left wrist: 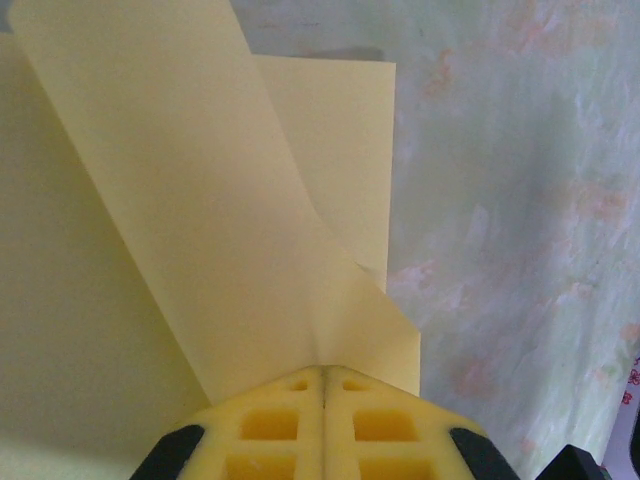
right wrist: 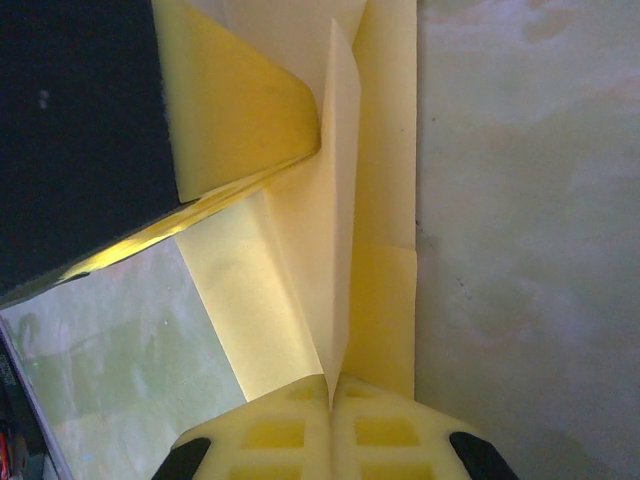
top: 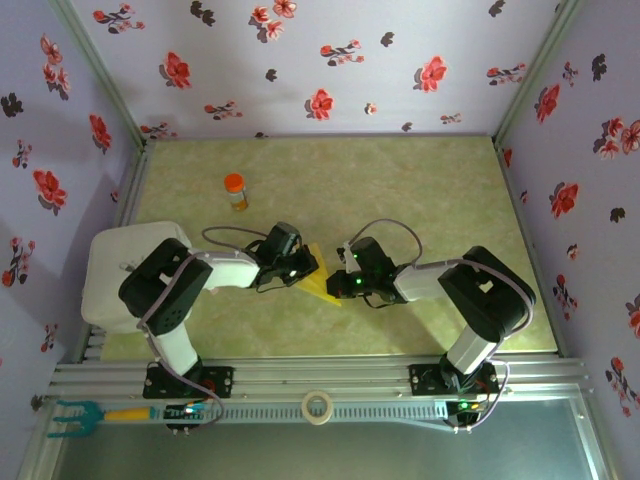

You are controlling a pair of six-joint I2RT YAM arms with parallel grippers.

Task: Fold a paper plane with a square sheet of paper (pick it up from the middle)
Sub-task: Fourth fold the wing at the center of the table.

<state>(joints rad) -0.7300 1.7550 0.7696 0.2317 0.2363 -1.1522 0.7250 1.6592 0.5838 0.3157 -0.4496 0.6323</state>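
Square sheet of paper (top: 322, 285) sits mid-table toward the near edge, partly folded & lifted, caught btw both grippers. From the top cam we see just a yellow wedge of it btw the two arm heads, tip pointing near-right.

Left gripper (left wrist: 322, 372): pads pressed together w/ no gap, pinching a raised flap of the sheet. The flap rises up & away from the pads, while the rest of the paper lies flat on the table (left wrist: 510, 200), to the left & behind the flap.

Right gripper (right wrist: 330, 380): pads also pressed tight, clamping an upright ridge of the paper that runs straight away from the seam. In the right wrist cam we also see the left gripper's dark body & yellow finger at upper left, touching the same sheet.

Orange-capped bottle (top: 235, 190) stands upright further back on the left, well apart from the paper. Tape roll (top: 318, 407) rests on the front rail.
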